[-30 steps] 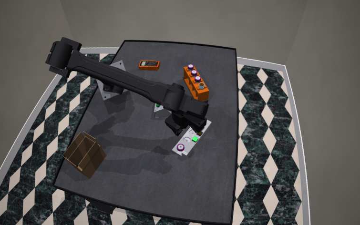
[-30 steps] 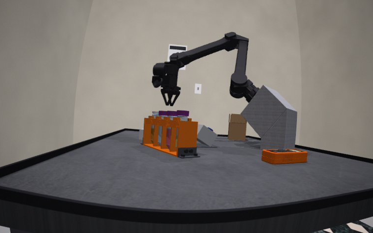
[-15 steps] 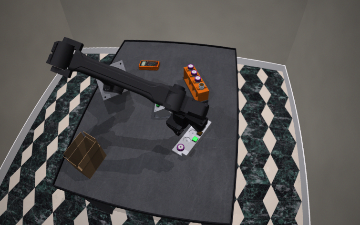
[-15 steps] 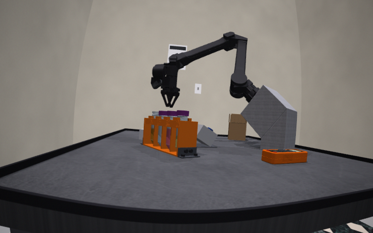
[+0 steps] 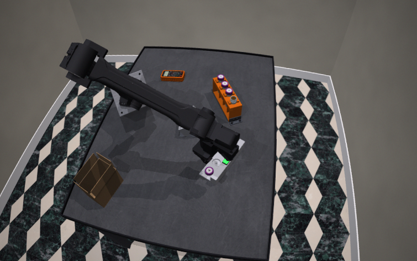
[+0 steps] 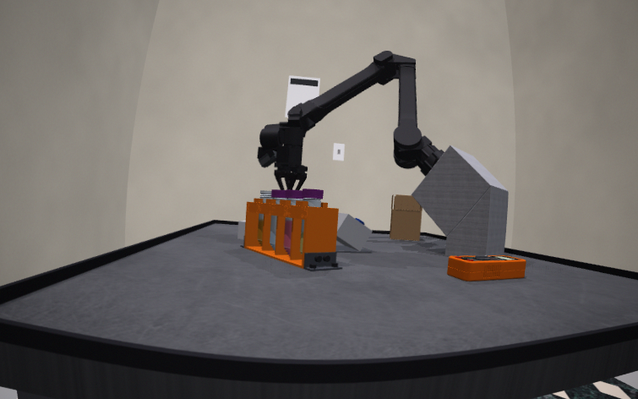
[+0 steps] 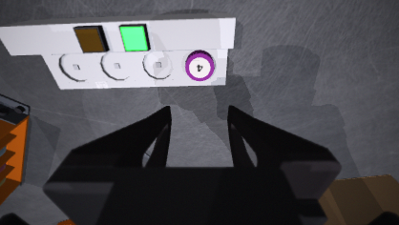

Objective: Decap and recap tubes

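The purple cap numbered 4 (image 5: 209, 170) (image 7: 199, 68) lies number up in nest 4 of the white cap tray (image 5: 242, 142) (image 7: 191, 33). Nests 1 to 3 are empty in the wrist view. The green lamp (image 5: 225, 161) (image 7: 134, 38) is lit and the amber lamp (image 7: 91, 39) is dark. In the orange decapping station (image 5: 235, 111) (image 6: 320, 222), tubes 1 to 3 wear purple caps; tube 4 (image 5: 233, 99) (image 6: 264, 194) is uncapped. My gripper (image 6: 290, 188) (image 7: 199, 112) is partly open and empty, above the table beside the tray. The arm hides the keys in the top view.
The grey key housing (image 5: 185, 132) (image 6: 351, 233) is partly under the arm; its blue key (image 6: 359, 221) shows in the exterior view. An orange multimeter (image 5: 172, 75) (image 6: 484, 268) lies near the base. A divided cardboard box (image 5: 109, 188) (image 6: 405, 225) (image 7: 372, 200) stands across the table.
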{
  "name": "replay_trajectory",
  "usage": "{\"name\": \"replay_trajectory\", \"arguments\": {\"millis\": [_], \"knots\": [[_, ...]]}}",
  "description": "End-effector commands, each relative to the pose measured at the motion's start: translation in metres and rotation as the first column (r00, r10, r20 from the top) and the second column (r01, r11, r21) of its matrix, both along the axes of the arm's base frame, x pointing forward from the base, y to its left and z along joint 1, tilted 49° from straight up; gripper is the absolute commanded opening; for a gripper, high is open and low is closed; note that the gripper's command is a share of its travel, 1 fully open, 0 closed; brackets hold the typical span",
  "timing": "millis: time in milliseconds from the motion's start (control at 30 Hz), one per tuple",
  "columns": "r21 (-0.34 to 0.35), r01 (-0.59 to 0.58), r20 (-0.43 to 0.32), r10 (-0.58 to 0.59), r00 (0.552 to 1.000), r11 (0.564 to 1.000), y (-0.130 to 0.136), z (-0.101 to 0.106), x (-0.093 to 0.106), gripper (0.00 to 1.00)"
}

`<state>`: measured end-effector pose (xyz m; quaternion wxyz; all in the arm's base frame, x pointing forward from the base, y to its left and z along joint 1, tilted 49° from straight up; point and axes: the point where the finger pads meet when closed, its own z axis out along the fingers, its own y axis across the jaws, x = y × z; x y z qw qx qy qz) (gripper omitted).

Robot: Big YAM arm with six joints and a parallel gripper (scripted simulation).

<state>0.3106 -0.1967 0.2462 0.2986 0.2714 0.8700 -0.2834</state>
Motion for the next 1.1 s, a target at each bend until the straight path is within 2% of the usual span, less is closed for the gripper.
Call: {"name": "replay_trajectory", "arguments": {"millis": [0, 67, 533, 633, 667, 733, 767, 900, 933, 1067], "knots": [[-0.013, -0.014, -0.023, 0.013, 1.0, 1.0, -0.014, -0.015, 0.008, 0.47], [-0.013, -0.014, -0.023, 0.013, 1.0, 1.0, -0.014, -0.015, 0.008, 0.47], [-0.013, -0.014, -0.024, 0.013, 1.0, 1.0, -0.059, -0.062, 0.031, 0.47], [-0.013, -0.014, -0.024, 0.013, 1.0, 1.0, -0.059, -0.062, 0.031, 0.47], [-0.033, -0.038, 0.011, 0.038, 0.999, 0.999, -0.05, -0.046, 0.038, 0.47], [-0.036, -0.038, 0.016, 0.038, 0.999, 0.999, -0.051, -0.042, 0.039, 0.47], [-0.02, -0.017, 0.001, 0.017, 1.0, 1.0, -0.056, -0.049, 0.036, 0.47], [-0.02, -0.017, 0.001, 0.017, 1.0, 1.0, -0.056, -0.049, 0.036, 0.47], [-0.019, -0.015, -0.014, 0.014, 1.0, 1.0, -0.061, -0.056, 0.035, 0.47], [-0.02, -0.017, 0.001, 0.017, 1.0, 1.0, -0.057, -0.049, 0.036, 0.47]]}}
